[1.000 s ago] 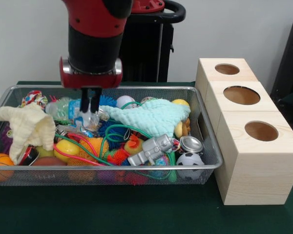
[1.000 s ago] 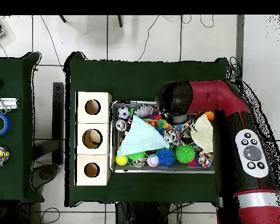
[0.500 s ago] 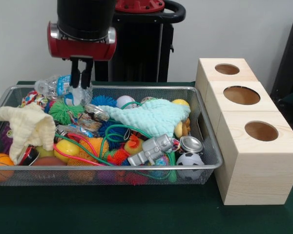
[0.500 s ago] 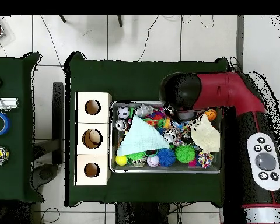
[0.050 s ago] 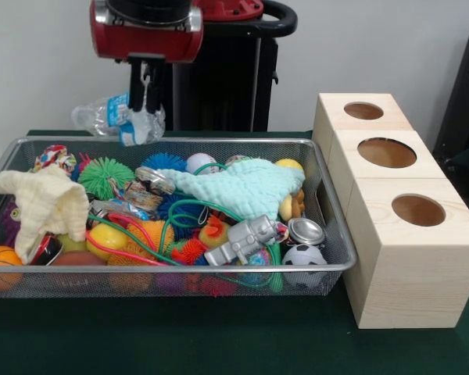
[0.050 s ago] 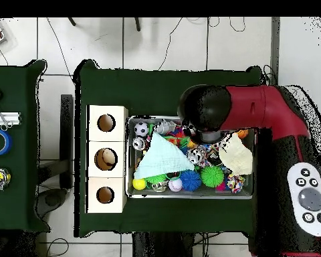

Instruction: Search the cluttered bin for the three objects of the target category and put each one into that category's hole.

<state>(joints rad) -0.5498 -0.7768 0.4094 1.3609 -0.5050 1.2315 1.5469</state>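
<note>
A crumpled clear plastic water bottle with a blue label (image 5: 119,119) is held pinched between the closed black fingers of the gripper (image 5: 148,100), clear above the rim of the silver wire-mesh bin (image 5: 338,234) at its far left part in the front view. The bottle hangs roughly level, its long axis running sideways across that view, with most of its body projecting to the picture's left of the jaws and only its crushed end caught between them. The pale wooden box with three round holes (image 5: 391,205) is seen standing just beside the bin's opposite end, so the bottle is judged to need carrying over half the length of the bin toward the picture's right before release. Because the bottle lies crosswise and is gripped off-centre, it may have to be tipped end-down for a hole to be entered. In the overhead view the grasp is hidden beneath the red and black arm (image 6: 257,124).
</note>
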